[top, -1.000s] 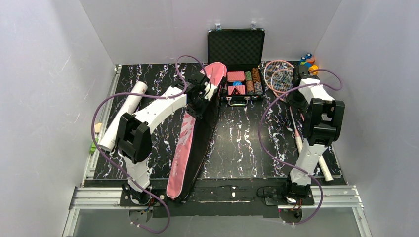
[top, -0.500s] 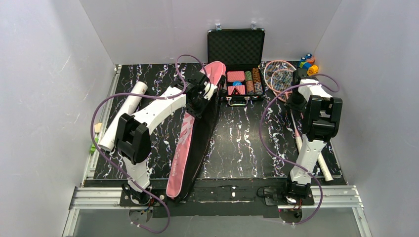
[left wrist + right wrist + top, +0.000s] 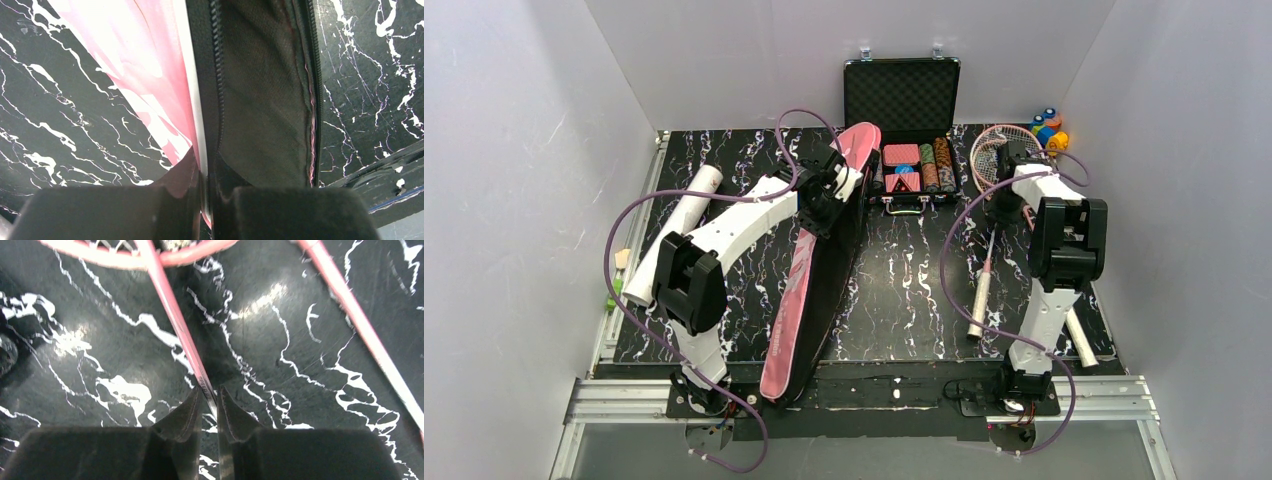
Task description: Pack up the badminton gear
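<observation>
The pink "SPORT" bag (image 3: 799,290) lies lengthwise left of centre, its zip open and black lining (image 3: 260,100) showing. My left gripper (image 3: 824,195) (image 3: 206,175) is shut on the bag's pink upper edge (image 3: 145,70). My right gripper (image 3: 1001,200) (image 3: 210,392) is shut on the thin pink shaft of one racket (image 3: 175,320). Its white handle (image 3: 979,298) points to the near side. The other racket's shaft (image 3: 350,315) runs to the right, its handle (image 3: 1079,337) near the right arm's base. The pink racket heads (image 3: 986,150) lie at the back right. A long white tube (image 3: 674,235) rests at the left.
An open black case of poker chips (image 3: 904,150) stands at the back centre, between the bag and the racket heads. Small colourful toy blocks (image 3: 1049,125) sit in the back right corner. A small pale object (image 3: 621,258) lies on the table's left rail.
My right gripper has closed on the racket shaft. That racket has turned, its handle swinging left away from the other handle. The left arm has hardly moved.
</observation>
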Controlling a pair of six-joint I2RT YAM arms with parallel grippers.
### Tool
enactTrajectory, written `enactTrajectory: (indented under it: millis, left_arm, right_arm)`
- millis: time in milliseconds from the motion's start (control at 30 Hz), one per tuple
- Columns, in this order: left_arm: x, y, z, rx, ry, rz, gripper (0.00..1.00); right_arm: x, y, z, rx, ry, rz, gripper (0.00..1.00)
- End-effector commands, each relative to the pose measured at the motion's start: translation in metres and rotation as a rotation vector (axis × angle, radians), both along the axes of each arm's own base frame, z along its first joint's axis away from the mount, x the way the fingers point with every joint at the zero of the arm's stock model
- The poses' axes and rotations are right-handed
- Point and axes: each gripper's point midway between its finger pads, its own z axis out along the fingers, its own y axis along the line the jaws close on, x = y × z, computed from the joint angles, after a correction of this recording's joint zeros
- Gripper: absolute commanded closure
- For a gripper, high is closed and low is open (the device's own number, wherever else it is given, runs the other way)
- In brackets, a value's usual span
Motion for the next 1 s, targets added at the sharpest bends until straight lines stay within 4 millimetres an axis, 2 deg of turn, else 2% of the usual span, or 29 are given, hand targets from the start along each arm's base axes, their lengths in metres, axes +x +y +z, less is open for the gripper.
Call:
enactTrajectory:
  millis: [0, 233, 300, 367, 500, 667, 767, 900, 967]
  left_arm:
    - [0.001, 0.004, 0.023, -0.025, -0.068, -0.005, 1.0]
    - [0.003, 0.011, 0.018, 0.011, -0.081, 0.008, 1.0]
    - [0.004, 0.012, 0.018, 0.016, -0.086, 0.003, 1.0]
    - [0.001, 0.009, 0.018, 0.003, -0.079, -0.022, 1.0]
    - [0.002, 0.009, 0.013, 0.002, -0.081, -0.024, 1.0]
    - [0.007, 0.009, 0.014, 0.008, -0.096, -0.025, 1.0]
    - [0.008, 0.008, 0.015, 0.008, -0.099, -0.029, 1.0]
    - [0.008, 0.012, 0.006, 0.04, -0.075, -0.037, 1.0]
    - [0.009, 0.014, 0.002, 0.058, -0.069, -0.032, 1.0]
  right_arm:
    - [0.009, 0.008, 0.028, -0.021, -0.119, 0.022, 0.99]
    - [-0.003, 0.041, 0.066, -0.033, -0.209, 0.09, 0.99]
    - [-0.014, 0.055, 0.076, -0.005, -0.222, 0.111, 0.99]
    - [-0.032, 0.079, 0.082, 0.109, -0.217, 0.144, 0.99]
    - [-0.087, 0.118, 0.087, 0.171, -0.215, 0.253, 0.99]
    - [-0.17, 0.165, 0.081, 0.197, -0.158, 0.45, 0.99]
    - [-0.213, 0.178, 0.082, 0.177, -0.134, 0.538, 0.99]
    - [-0.257, 0.184, 0.094, 0.151, -0.138, 0.651, 0.99]
    - [-0.278, 0.178, 0.102, 0.11, -0.119, 0.701, 0.99]
